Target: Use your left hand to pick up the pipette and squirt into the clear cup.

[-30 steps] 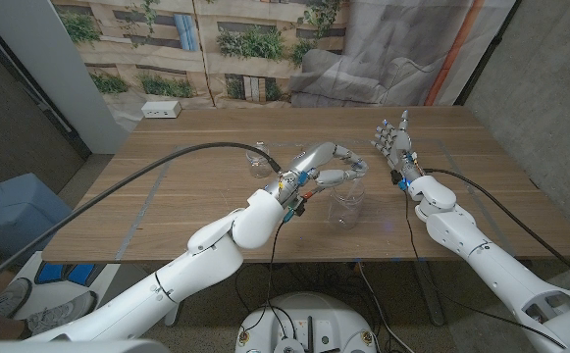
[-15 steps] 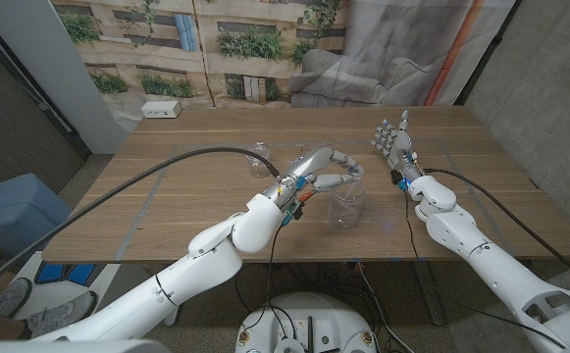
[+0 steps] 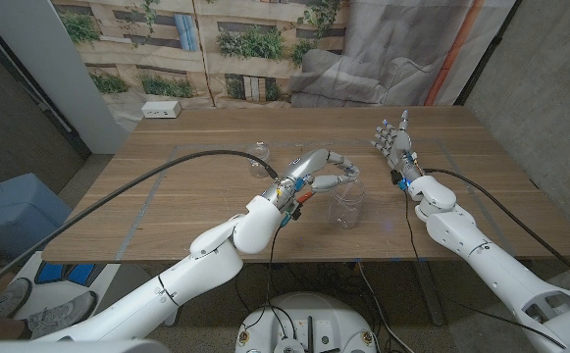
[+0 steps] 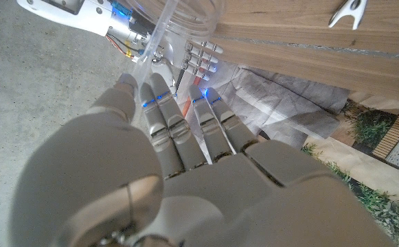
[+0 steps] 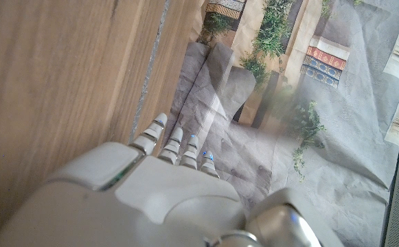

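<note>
A white power strip [image 3: 161, 110] lies at the wooden worktop's [image 3: 196, 196] far left corner; a second small glass [image 3: 258, 151] stands mid-worktop.

The head view looks down from high behind both arms, taking in the whole wooden tabletop [image 3: 167, 196] and the printed backdrop [image 3: 196, 39] across the frame's top. The left wrist view sits tight against the palm of the left robot hand [image 4: 185, 171], which fills the lower frame; the picture is turned, with the tabletop's edge at the top. The right wrist view hugs the right robot hand [image 5: 151, 199], tabletop running up the frame's left. All three share tabletop and backdrop.
</note>
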